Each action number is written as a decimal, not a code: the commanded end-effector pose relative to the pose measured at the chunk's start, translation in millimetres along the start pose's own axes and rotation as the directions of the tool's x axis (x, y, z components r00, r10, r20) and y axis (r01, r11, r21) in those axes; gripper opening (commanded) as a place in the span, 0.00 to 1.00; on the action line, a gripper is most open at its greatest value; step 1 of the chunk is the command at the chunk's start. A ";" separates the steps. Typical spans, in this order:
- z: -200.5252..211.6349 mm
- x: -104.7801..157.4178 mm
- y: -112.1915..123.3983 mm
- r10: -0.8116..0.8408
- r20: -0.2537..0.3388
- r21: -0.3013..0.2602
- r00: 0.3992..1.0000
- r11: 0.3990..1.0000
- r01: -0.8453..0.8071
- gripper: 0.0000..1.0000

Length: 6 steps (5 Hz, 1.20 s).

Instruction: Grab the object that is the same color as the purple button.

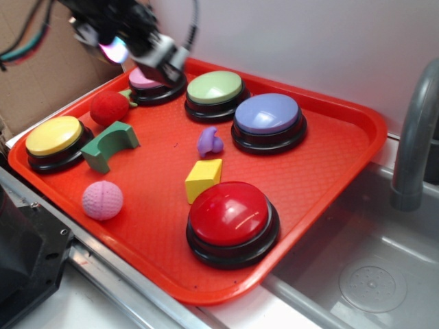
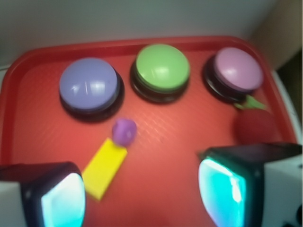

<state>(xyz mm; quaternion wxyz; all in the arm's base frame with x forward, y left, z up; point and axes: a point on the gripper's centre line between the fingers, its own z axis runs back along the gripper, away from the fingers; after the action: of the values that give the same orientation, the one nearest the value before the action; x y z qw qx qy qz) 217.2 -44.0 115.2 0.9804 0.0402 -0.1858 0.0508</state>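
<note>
The small purple object [image 1: 210, 141] [image 2: 124, 131] lies near the middle of the red tray [image 1: 329, 157], just left of the purple button [image 1: 267, 116] [image 2: 89, 85] and behind the yellow block [image 1: 203, 179] [image 2: 105, 167]. My gripper [image 1: 144, 44] [image 2: 142, 196] hangs high over the tray's left middle part, in front of the pink-topped button [image 1: 147, 81]. It is far from the object. In the wrist view its two fingers stand wide apart with bare tray and part of the yellow block between them.
On the tray also stand a green button [image 1: 215, 90], a yellow button [image 1: 53, 137] and a big red button [image 1: 231, 216]. A red ball [image 1: 109, 107], a green arch block [image 1: 108, 144] and a pink textured ball [image 1: 102, 200] lie at left. A sink and faucet [image 1: 411, 137] sit right.
</note>
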 end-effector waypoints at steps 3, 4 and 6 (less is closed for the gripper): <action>-99.7 27.4 -5.5 0.011 0.022 0.026 1.000 1.000 -0.012 1.00; -102.0 26.0 -4.3 0.018 0.030 0.014 0.999 1.000 -0.018 0.00; -97.0 24.4 -3.8 0.011 0.037 -0.002 0.999 1.000 -0.011 0.00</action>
<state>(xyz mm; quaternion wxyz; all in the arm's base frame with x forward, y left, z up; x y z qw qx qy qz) 267.0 -38.6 21.5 0.9813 0.0458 -0.1797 0.0516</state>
